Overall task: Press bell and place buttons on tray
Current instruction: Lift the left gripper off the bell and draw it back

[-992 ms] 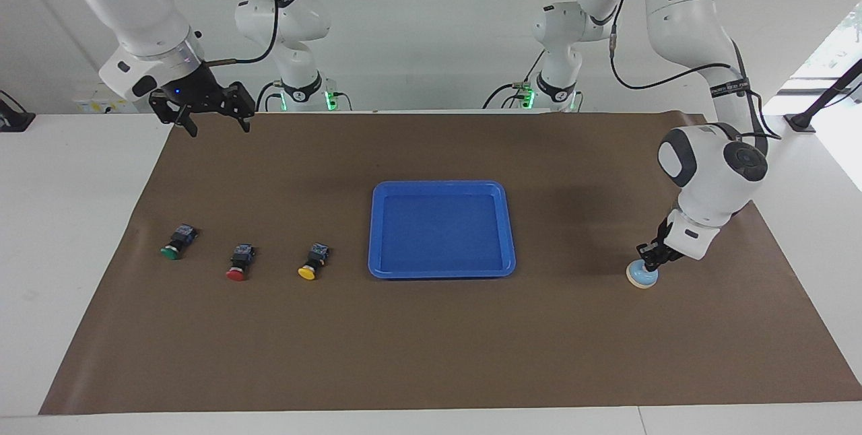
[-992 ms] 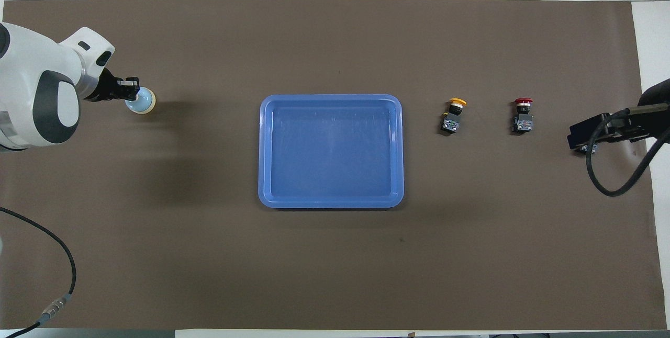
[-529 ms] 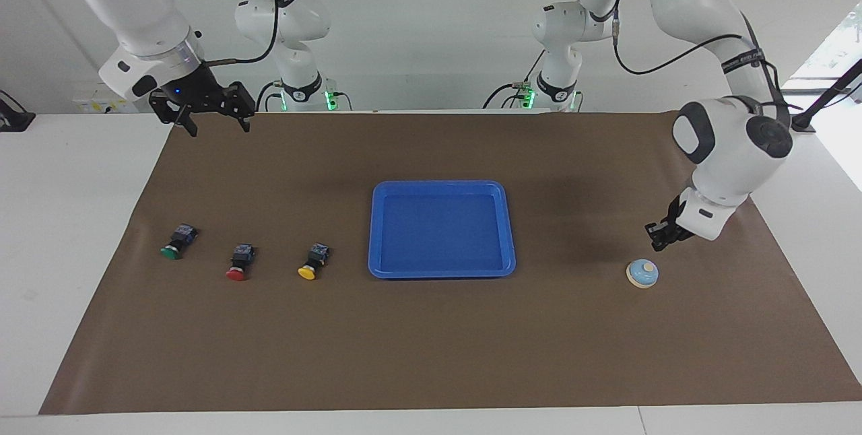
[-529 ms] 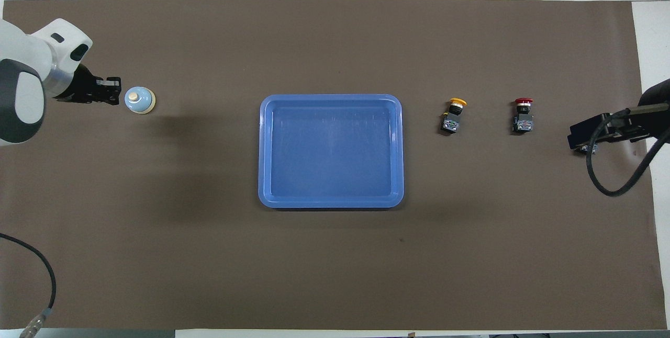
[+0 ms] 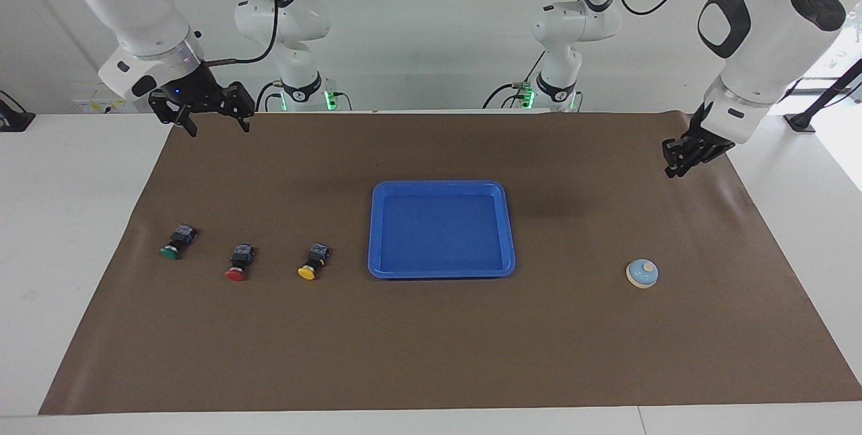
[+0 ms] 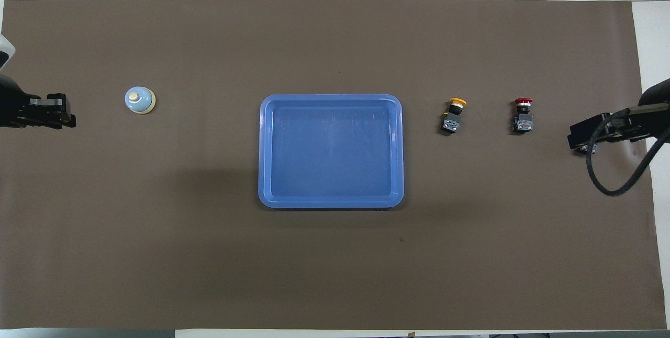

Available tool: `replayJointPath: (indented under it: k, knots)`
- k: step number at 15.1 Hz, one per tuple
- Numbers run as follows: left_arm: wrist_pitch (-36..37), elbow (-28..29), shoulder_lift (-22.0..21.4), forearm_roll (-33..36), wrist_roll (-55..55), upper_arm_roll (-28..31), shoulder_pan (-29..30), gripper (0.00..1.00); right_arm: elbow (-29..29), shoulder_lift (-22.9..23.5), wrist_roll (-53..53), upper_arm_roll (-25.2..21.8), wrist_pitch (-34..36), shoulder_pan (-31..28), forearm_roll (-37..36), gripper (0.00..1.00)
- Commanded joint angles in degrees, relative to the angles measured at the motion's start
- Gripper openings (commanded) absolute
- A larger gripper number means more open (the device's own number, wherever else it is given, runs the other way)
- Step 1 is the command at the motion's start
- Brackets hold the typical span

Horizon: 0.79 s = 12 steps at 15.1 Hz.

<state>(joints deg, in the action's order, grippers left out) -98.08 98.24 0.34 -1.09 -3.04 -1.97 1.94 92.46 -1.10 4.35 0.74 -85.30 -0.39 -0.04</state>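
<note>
Blue tray (image 5: 441, 229) flat at the middle of the brown mat (image 5: 431, 354) covering the tabletop, nothing in it. Bell (image 5: 642, 273) upright on the mat toward the left arm's end, well apart from the tray, touched by nothing. Three buttons in a row toward the right arm's end, all lying on their sides on the mat, caps pointing away from the robots: yellow button (image 5: 310, 262) nearest the tray, red button (image 5: 238, 263) beside it, green button (image 5: 176, 242) outermost and slightly nearer to the robots. In the overhead view, green button hidden under the right arm's gear.

Left gripper (image 5: 675, 168) raised in the air over the mat's edge at the left arm's end, clear of the bell, carrying nothing; whether its tips meet or stand apart, cannot tell. Right gripper (image 5: 217, 126) hanging in the air over the mat's edge at the right arm's end, fingers spread wide, nothing between them, well apart from the buttons. Right arm waiting.
</note>
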Motion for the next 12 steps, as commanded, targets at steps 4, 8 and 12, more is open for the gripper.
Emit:
replayJointPath:
  k: [4,8,12]
  knots:
    - [1.5,0.9,-2.5,0.6,-0.6,-0.7,-1.2,1.00,1.1,-1.0,1.0,0.2,-0.1,-0.6,-0.1,1.00]
    - [3.6,-0.4,-2.1,0.6,-0.7,-0.7,-2.3,1.00,1.0,-1.0,1.0,0.2,-0.1,-0.2,-0.1,1.00]
    - [4.3,-0.4,-2.1,0.6,-0.7,-0.7,-2.4,1.00,1.0,-1.0,1.1,0.2,-0.1,-0.1,-0.1,1.00]
